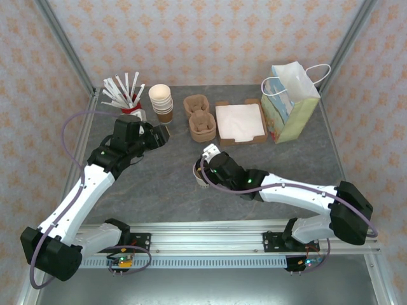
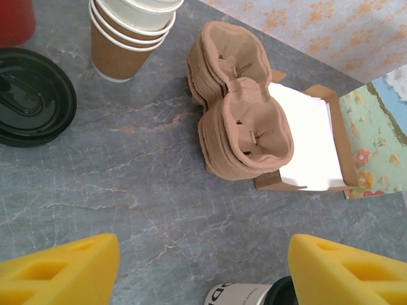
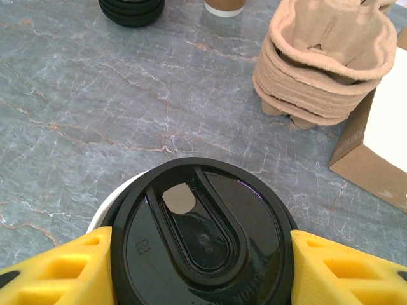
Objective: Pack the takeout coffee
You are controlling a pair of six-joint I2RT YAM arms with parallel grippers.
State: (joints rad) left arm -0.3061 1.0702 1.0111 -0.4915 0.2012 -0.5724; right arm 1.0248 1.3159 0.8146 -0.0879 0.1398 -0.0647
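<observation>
Both jaws of the right gripper clasp the lid of the takeout coffee, standing mid-table; the left gripper hangs open. Next, probably: let go of the lid, leaving the cup in place.

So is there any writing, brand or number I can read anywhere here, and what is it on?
Nothing here reads clearly.
Takeout coffee lid: raised lettering near its front rim and a small square mark, too faint to read.
White object at the bottom edge of the left wrist view: dark marks, cut off, unreadable.
Paper bag: flower pattern, no words visible.
</observation>
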